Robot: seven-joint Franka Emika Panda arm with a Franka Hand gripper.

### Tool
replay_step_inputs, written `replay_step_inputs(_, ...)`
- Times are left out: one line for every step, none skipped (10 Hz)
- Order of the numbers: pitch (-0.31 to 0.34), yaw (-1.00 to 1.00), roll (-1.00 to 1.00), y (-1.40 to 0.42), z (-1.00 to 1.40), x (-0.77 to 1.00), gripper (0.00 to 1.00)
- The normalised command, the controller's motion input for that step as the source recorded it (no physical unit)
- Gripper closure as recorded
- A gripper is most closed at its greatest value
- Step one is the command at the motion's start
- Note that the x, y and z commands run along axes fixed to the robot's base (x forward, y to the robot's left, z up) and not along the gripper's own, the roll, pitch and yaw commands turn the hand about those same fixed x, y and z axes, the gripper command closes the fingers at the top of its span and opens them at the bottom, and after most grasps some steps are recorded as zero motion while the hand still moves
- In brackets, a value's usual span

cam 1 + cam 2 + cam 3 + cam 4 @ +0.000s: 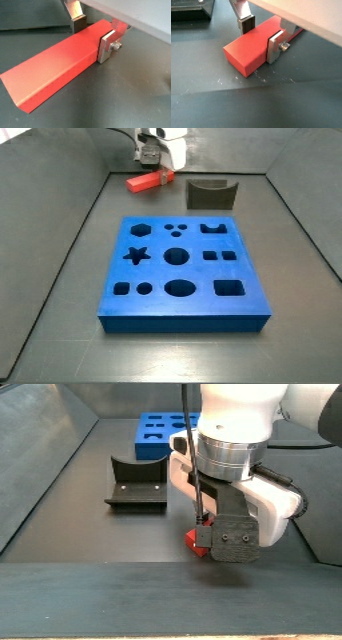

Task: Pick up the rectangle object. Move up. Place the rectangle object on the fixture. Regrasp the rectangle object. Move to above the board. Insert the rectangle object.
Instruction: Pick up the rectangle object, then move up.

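Observation:
The rectangle object (57,65) is a red-orange block lying flat on the dark floor, its square end face (240,61) showing in a wrist view. My gripper (92,36) straddles it near one end. One silver finger (106,47) lies flush against its side and the dark-padded finger (78,24) stands at the opposite side. In a side view the block (150,180) lies at the far end, left of the fixture (210,195), under the gripper (159,166). The blue board (154,278) with its cut-outs lies nearer.
Grey walls (60,238) enclose the floor on the sides. In a side view the fixture (138,484) stands between the board (150,442) and the gripper (211,536). A dark shape (191,10) shows beyond the block.

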Motion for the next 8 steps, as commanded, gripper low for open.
replay_step_inputs(0.000, 0.00, 0.00, 0.00, 0.00, 0.00, 1.00)
replay_step_inputs(0.000, 0.00, 0.00, 0.00, 0.00, 0.00, 1.00)
replay_step_inputs(0.000, 0.00, 0.00, 0.00, 0.00, 0.00, 1.00)
replay_step_inputs(0.000, 0.00, 0.00, 0.00, 0.00, 0.00, 1.00)
replay_step_inputs(0.000, 0.00, 0.00, 0.00, 0.00, 0.00, 1.00)
replay_step_inputs(0.000, 0.00, 0.00, 0.00, 0.00, 0.00, 1.00)
replay_step_inputs(0.000, 0.00, 0.00, 0.00, 0.00, 0.00, 1.00)
replay_step_inputs(0.000, 0.00, 0.00, 0.00, 1.00, 0.00, 1.00)
